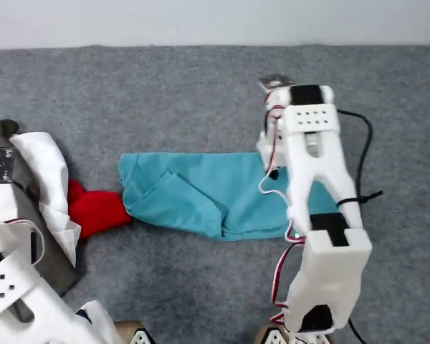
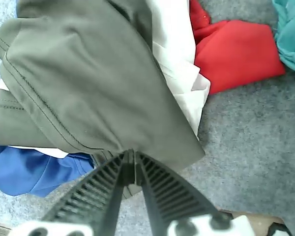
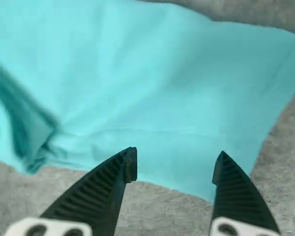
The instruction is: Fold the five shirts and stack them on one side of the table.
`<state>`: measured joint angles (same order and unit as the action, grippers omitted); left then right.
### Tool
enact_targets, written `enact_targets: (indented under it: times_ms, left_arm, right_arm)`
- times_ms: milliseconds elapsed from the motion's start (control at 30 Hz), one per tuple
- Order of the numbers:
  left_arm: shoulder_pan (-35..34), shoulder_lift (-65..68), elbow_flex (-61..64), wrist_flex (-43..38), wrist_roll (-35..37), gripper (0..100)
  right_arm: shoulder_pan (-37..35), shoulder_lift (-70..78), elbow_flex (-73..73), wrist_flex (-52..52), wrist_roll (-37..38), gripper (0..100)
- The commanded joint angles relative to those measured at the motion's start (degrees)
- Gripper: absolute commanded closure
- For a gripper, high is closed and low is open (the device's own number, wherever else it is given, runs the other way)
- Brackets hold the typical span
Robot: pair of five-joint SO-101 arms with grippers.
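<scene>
Grey felt-like table cover (image 1: 179,93) runs edge to edge. Pale plain wall (image 1: 201,21) strip at 12 o'clock. Lighting even, shadows soft.

The right gripper (image 3: 174,164) hangs with its fingers apart above one edge of the flat teal cotton shirt (image 3: 137,73). The shirt lies under and ahead of the gripper on the grey felt-covered table (image 1: 165,93) and stretches away to its left. At the shirt's far left end, touching it, lies the crumpled red cloth shirt (image 1: 97,208). The left gripper (image 2: 135,167), fingers pressed together, has its tips at the hem of the olive-grey knit shirt (image 2: 88,83) just ahead of it. That shirt lies on the rumpled white shirt (image 2: 177,44), over the bunched blue shirt (image 2: 29,172). The red one lies beyond, tucked under the white.
</scene>
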<state>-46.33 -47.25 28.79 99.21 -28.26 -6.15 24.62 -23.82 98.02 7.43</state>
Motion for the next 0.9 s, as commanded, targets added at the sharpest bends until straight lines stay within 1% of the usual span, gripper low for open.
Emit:
enact_targets:
  times_ms: [0,100,167,467,567,767,800,867]
  left_arm:
    - [0.3,-1.2,-0.2,1.1,-2.5,98]
    - [0.3,-1.2,-0.2,1.1,-3.4,98]
    - [0.3,-1.2,-0.2,0.8,-3.8,98]
    - [0.4,-1.1,-0.2,0.3,-3.9,98]
    - [0.4,-1.1,-0.2,-0.8,-5.3,98]
    - [0.4,-1.1,-0.2,-2.0,-5.4,98]
    - [0.4,-1.1,-0.2,-2.0,-5.4,98]
    - [0.4,-1.1,-0.2,-2.0,-5.4,98]
  right_arm:
    - [5.4,0.8,-0.3,-1.6,-0.5,73.7]
    - [9.2,2.0,0.4,-3.5,-0.3,73.7]
    - [10.3,2.1,1.8,-5.1,-0.1,73.6]
    - [10.5,2.9,9.8,-15.4,-0.4,73.6]
    - [10.4,4.9,11.9,-19.3,-0.4,73.6]
    - [10.3,10.9,11.8,-20.3,-0.5,74.2]
    - [10.3,11.5,11.8,-20.1,-0.4,75.7]
    - [10.6,12.0,11.8,-20.1,0.0,83.7]
